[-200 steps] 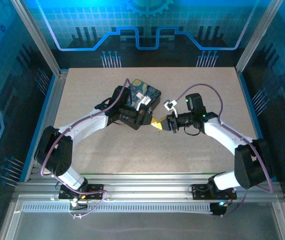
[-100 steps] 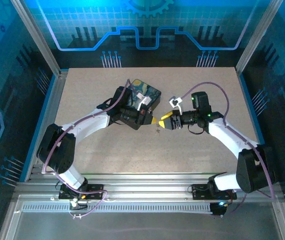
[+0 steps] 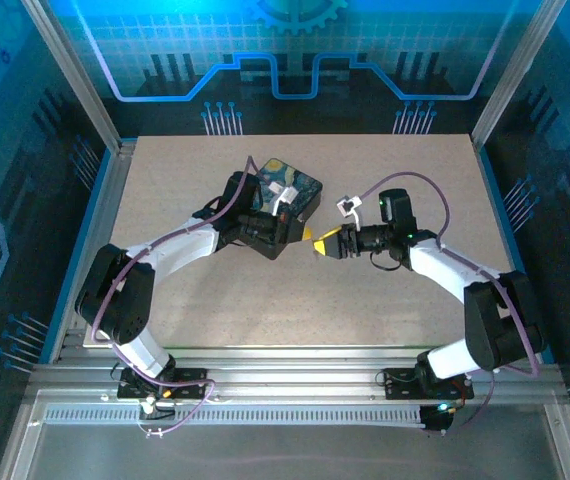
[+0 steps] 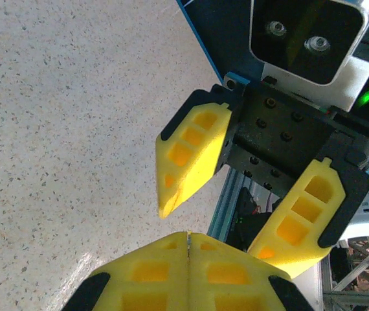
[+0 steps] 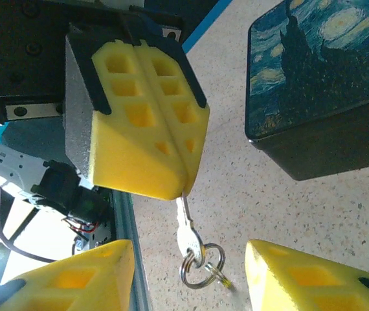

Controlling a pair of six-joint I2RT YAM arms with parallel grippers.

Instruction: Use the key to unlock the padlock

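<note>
left pincer [image 5: 183, 183] of mine pinches the key [image 5: 186, 232] by its blade, ring [image 5: 201, 265] dangling; my right pincer [image 4: 213, 228] stands parted, fingers flanking that ring.

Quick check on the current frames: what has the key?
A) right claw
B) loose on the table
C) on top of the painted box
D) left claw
D: in the right wrist view the key hangs with its blade end pinched in the shut left claw, while the right claw stands open facing it.
</note>
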